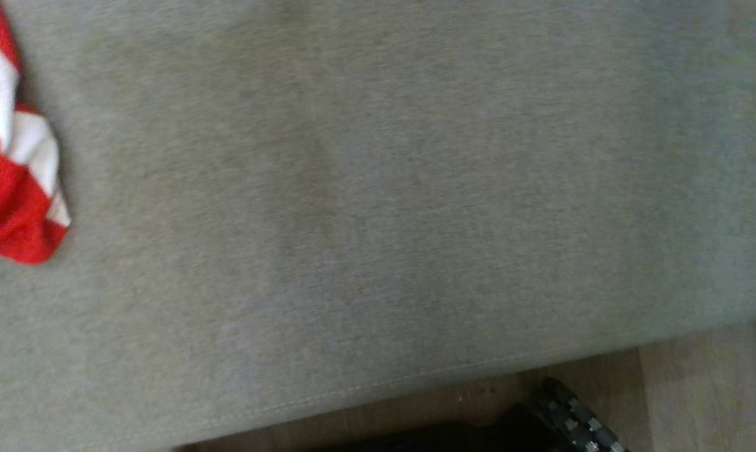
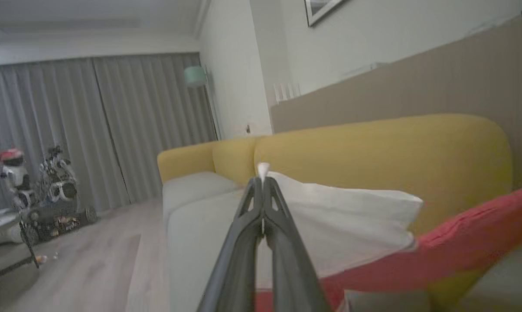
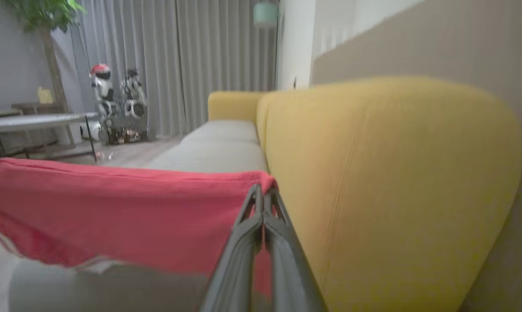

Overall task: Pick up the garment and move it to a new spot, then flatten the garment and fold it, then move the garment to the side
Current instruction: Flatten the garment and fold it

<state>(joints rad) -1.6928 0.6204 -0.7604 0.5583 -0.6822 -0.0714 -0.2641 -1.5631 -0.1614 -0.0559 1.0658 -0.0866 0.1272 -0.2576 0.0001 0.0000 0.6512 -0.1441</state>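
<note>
The garment is red with white stripes. A bunched part of the garment (image 1: 14, 163) lies at the far left edge of the head view on the grey sofa seat (image 1: 378, 207). My left gripper (image 2: 263, 182) is shut on a white corner of the garment (image 2: 343, 221), which stretches away to the right, white then red. In the right wrist view my right gripper (image 3: 261, 190) is shut on the red hem of the garment (image 3: 126, 216), held taut to the left above the seat.
The yellow sofa back (image 3: 386, 186) runs close along the right of both grippers. The seat's front edge and wood floor (image 1: 711, 383) lie at the head view's bottom right. Another robot (image 2: 35, 190) and grey curtains (image 2: 96, 125) stand across the room.
</note>
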